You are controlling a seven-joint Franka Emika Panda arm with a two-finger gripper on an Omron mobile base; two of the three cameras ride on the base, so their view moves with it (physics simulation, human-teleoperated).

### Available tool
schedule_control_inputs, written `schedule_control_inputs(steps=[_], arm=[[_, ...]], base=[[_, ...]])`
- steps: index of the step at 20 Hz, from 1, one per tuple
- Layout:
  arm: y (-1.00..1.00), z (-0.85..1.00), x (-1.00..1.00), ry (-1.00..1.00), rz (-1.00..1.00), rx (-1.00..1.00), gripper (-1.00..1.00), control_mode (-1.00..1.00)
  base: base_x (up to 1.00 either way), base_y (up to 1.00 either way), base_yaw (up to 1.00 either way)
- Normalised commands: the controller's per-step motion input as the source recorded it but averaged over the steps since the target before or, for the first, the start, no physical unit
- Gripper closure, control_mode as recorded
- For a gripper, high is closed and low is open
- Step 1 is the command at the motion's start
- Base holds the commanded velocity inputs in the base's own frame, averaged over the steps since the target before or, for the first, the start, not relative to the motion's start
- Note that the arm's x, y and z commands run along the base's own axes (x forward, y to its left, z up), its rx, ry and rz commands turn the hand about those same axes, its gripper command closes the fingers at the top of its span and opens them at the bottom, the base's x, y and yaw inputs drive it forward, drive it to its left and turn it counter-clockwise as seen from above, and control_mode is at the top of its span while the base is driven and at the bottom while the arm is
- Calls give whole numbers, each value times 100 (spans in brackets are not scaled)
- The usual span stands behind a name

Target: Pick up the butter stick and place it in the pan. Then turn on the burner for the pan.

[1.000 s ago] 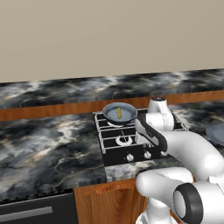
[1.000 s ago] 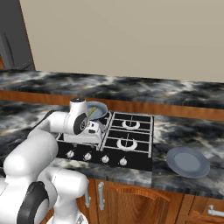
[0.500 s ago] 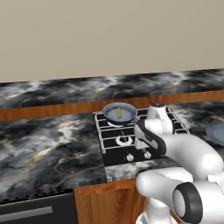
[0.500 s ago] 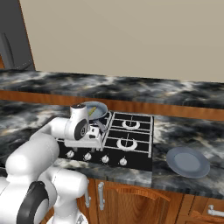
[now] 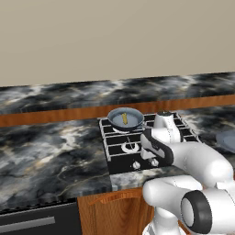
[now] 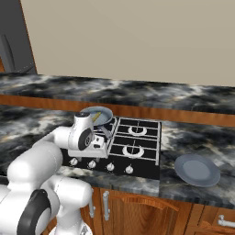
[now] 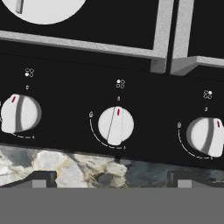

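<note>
Butter stick [image 5: 124,119] sits in the pan [image 5: 125,118] on the rear-left burner of the black cooktop [image 6: 146,137]. Claw [image 7: 111,179] has jaws wide apart, empty, hovering just above the front knob row, middle knob [image 7: 115,126] centred between its fingertips

Rendered scene, evenly and softly lit, with no hard shadows or glare. Base views are sharp throughout. The hand view close-up looks slightly grainy along the grate bars [image 7: 162,30].
</note>
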Motion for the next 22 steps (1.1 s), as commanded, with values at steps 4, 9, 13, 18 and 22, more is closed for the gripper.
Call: schedule_control_inputs(steps=[4,9,13,18,22], arm=[[0,-4,12,0,0,0,-100,-100],[0,-3,15,0,0,0,-100,-100],[0,-3,13,0,0,0,-100,-100],[0,-7,4,0,0,0,-100,-100],[0,-11,0,0,0,0,-100,-100]], base=[[0,0,0],[0,0,0],[0,0,0],[0,0,0],[0,0,0]])
